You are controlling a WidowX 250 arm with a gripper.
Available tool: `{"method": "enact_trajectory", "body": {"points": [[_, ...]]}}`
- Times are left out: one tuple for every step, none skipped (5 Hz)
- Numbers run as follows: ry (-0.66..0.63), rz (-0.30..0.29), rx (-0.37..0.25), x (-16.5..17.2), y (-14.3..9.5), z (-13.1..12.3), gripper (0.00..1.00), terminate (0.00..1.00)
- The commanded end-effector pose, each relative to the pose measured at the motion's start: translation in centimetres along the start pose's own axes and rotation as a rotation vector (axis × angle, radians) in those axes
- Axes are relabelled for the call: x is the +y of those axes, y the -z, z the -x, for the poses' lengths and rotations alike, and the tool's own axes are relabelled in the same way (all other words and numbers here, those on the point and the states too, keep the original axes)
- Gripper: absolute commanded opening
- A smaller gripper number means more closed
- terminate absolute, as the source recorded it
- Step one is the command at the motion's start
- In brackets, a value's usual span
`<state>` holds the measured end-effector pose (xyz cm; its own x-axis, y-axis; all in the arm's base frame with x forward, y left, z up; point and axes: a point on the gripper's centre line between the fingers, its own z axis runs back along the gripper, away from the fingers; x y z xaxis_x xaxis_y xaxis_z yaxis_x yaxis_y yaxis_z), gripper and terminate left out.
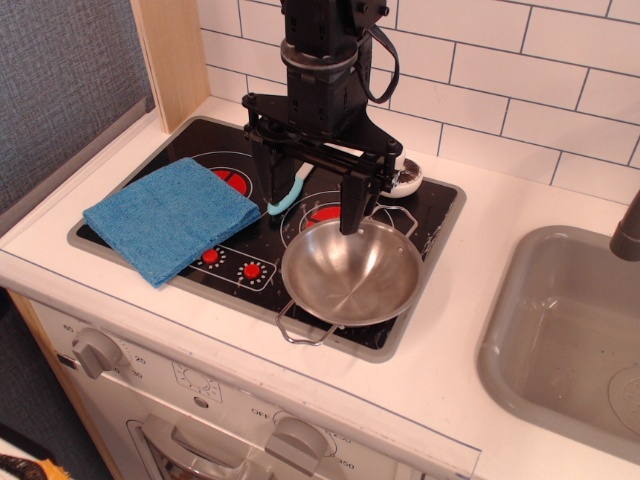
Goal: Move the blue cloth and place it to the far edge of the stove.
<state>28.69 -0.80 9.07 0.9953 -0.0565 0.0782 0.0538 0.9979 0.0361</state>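
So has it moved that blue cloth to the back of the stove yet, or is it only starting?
Only starting. The blue cloth lies on the stove's front-left corner, untouched. The claw hangs open and empty above the middle, beside the steel pan. Grabbing and carrying remain.

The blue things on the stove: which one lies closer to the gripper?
The light-blue spoon handle, between the open gripper's fingers' height; the blue cloth lies farther left.

Single view: the camera stood high at the counter's front, angled down toward the tiled back wall, fairly near. It took in the stove [150, 262] at centre-left and cropped the sink [520, 300] at right.
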Motion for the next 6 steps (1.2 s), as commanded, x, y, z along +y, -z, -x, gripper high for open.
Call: {"method": "enact_trajectory", "body": {"points": [[0.0, 0.0, 0.0, 0.0, 0.0, 0.0, 1.0, 0.0], [-0.068, 0.017, 0.014, 3.1, 0.7, 0.4, 1.0, 0.0], [-0.087, -0.043, 0.019, 7.9, 1.2, 1.3, 1.0, 0.0], [-0.005, 0.002, -0.075, 11.7, 2.1, 1.7, 1.0, 0.0], [0.049, 0.003, -0.096, 13.9, 3.6, 0.6, 1.0, 0.0], [0.034, 0.03, -0.088, 15.3, 5.0, 0.5, 1.0, 0.0]]}}
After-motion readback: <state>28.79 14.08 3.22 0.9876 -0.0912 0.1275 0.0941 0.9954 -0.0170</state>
